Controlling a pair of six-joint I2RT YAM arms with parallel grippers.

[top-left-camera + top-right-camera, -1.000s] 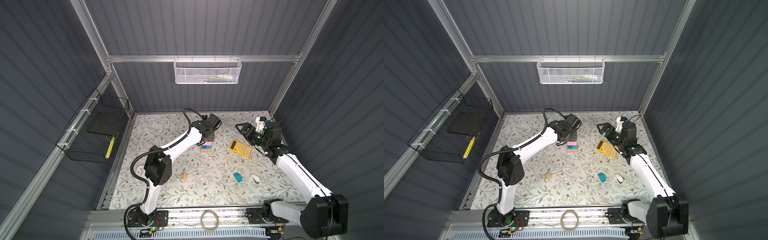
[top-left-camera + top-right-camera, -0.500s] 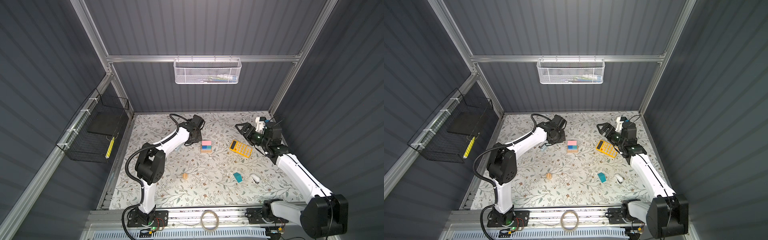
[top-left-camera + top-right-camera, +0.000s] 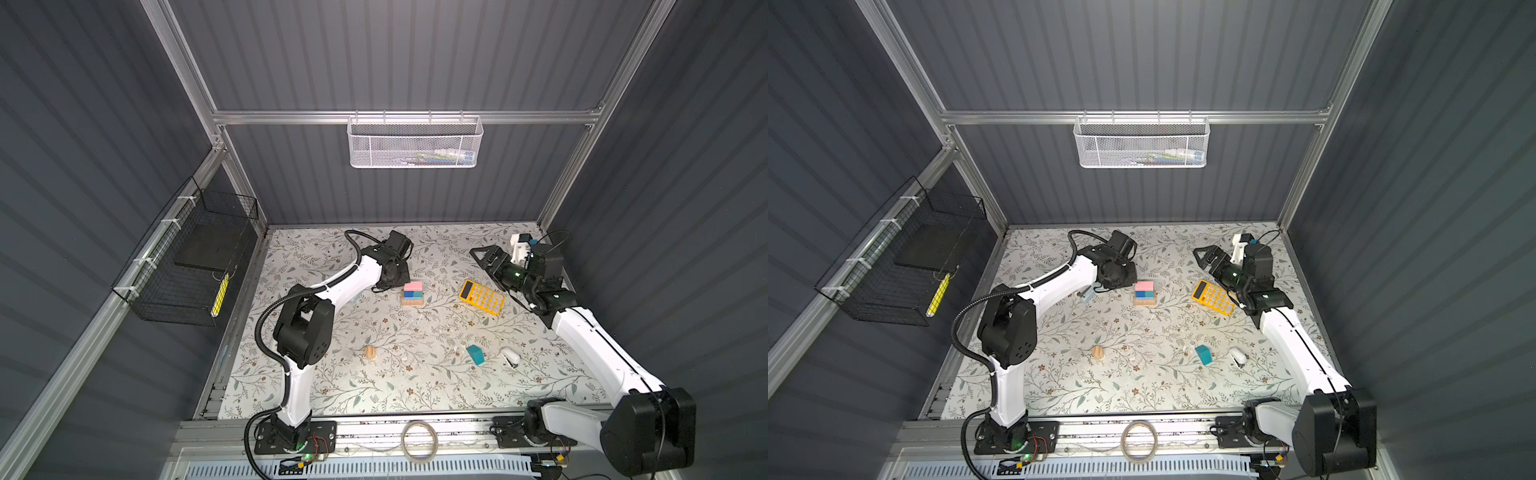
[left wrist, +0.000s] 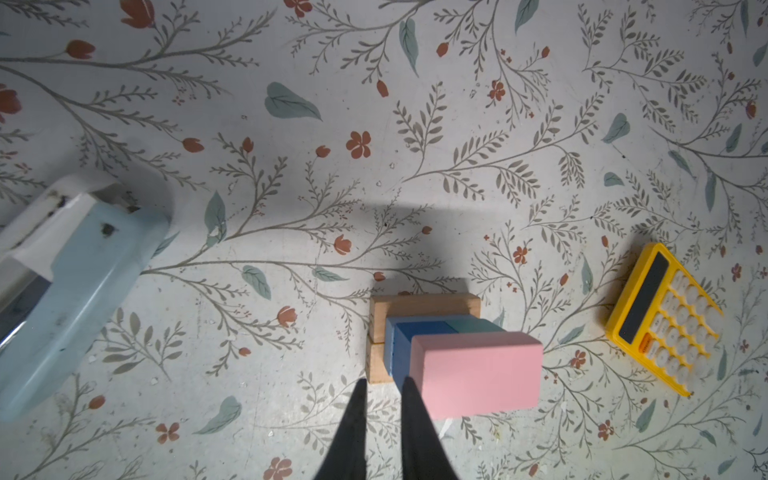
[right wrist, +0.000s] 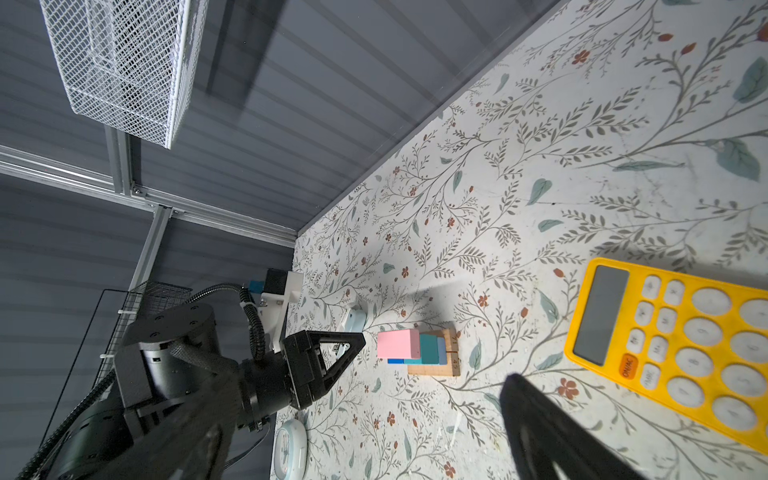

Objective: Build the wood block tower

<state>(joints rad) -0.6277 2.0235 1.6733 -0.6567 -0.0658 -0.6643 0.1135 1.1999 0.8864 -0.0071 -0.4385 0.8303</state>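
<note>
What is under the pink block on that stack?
Under the pink block sit a dark blue block and a teal block, then a light blue block, then tan bars at the base. How far each runs beneath it is covered.

- Bench (image 3: 374,395): pale sheet printed with grey-green sprigs and small red flowers; it looked scuffed and speckled up close.
- Block stack (image 3: 412,293) stood toward the back, near the middle. Two tan bars (image 4: 424,305) lay side by side on the sheet as its base, with coloured blocks above.
- Yellow calculator (image 3: 482,298) lay flat, keys up and askew, right of the stack and apart from it.
- Teal block (image 3: 475,355) sat toward the front right, with a small white item (image 3: 510,358) near it.
- Short tan piece (image 3: 370,352) sat alone, front of centre.
- Pale blue stapler (image 4: 75,291) lay left of the stack, apart from it.
</note>
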